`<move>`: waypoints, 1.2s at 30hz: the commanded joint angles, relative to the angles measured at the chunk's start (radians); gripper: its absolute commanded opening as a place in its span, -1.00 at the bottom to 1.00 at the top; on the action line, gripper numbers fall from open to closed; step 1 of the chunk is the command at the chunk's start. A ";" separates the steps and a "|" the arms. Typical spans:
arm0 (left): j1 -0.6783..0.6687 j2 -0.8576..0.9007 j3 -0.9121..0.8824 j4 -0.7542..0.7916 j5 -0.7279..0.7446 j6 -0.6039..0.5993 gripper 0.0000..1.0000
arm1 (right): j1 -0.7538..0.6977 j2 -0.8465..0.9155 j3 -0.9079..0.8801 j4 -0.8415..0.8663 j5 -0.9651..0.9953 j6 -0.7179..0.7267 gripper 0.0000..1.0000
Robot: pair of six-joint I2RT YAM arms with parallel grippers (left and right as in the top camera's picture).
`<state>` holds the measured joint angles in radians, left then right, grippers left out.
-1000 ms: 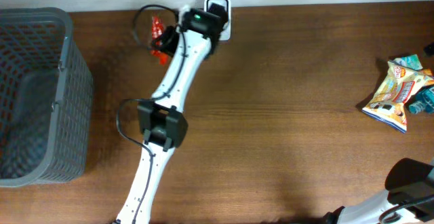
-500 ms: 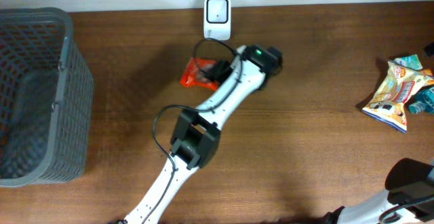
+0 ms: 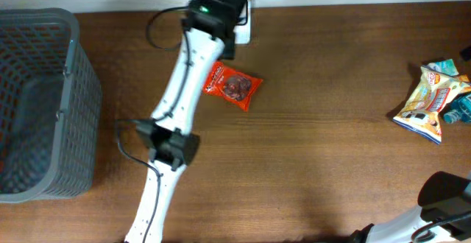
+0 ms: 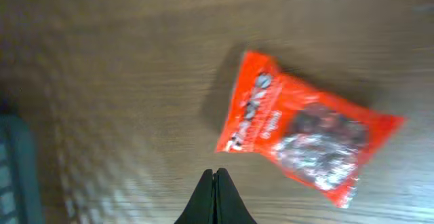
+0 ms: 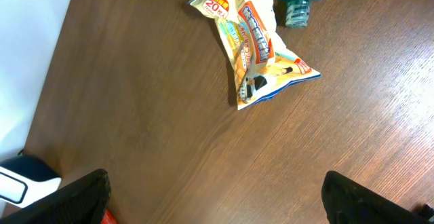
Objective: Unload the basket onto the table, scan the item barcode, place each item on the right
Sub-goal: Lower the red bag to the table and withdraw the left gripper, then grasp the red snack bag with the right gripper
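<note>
Red snack packet [image 3: 234, 86] flat on bench [image 3: 331, 140], just in front of white scanner [image 3: 245, 29], long axis diagonal. Left hand [image 4: 215, 173] pinched shut, empty, poised above with packet below and to its right; right hand [image 5: 217, 200] spread wide, well apart. Approach with nearer left hand across short axis.

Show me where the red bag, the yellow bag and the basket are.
red bag [image 3: 234, 86], overhead view, middle of the pack.
yellow bag [image 3: 430, 101], overhead view, printed front.
basket [image 3: 82, 125], overhead view, right wall.
</note>
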<state>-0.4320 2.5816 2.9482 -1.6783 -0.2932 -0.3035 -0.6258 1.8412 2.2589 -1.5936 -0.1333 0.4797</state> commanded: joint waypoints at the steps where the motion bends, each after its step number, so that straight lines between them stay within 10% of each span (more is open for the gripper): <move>1: 0.041 0.081 -0.114 0.000 0.231 0.002 -1.00 | -0.002 -0.002 0.002 0.000 -0.002 0.007 0.97; 15: -0.060 0.107 -0.215 0.262 0.347 0.041 -1.00 | -0.002 -0.002 0.002 0.000 -0.002 0.007 0.97; 17: -0.018 0.086 -0.084 0.171 0.143 0.039 -0.40 | -0.002 -0.002 0.002 0.000 -0.002 0.007 0.97; 19: 0.047 0.072 -0.011 0.097 -0.003 0.039 0.99 | -0.002 -0.002 0.002 0.000 -0.002 0.007 0.97; 31: 0.325 0.073 -0.016 0.013 0.219 -0.048 0.98 | 0.001 -0.002 0.002 0.103 -0.226 0.002 0.97; 36: 0.323 0.073 -0.016 0.016 0.219 -0.048 0.98 | 0.341 0.037 -0.067 0.159 -0.414 -0.733 0.97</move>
<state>-0.1089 2.6781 2.9330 -1.6604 -0.0845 -0.3412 -0.4850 1.8435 2.2383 -1.4250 -0.4709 0.1566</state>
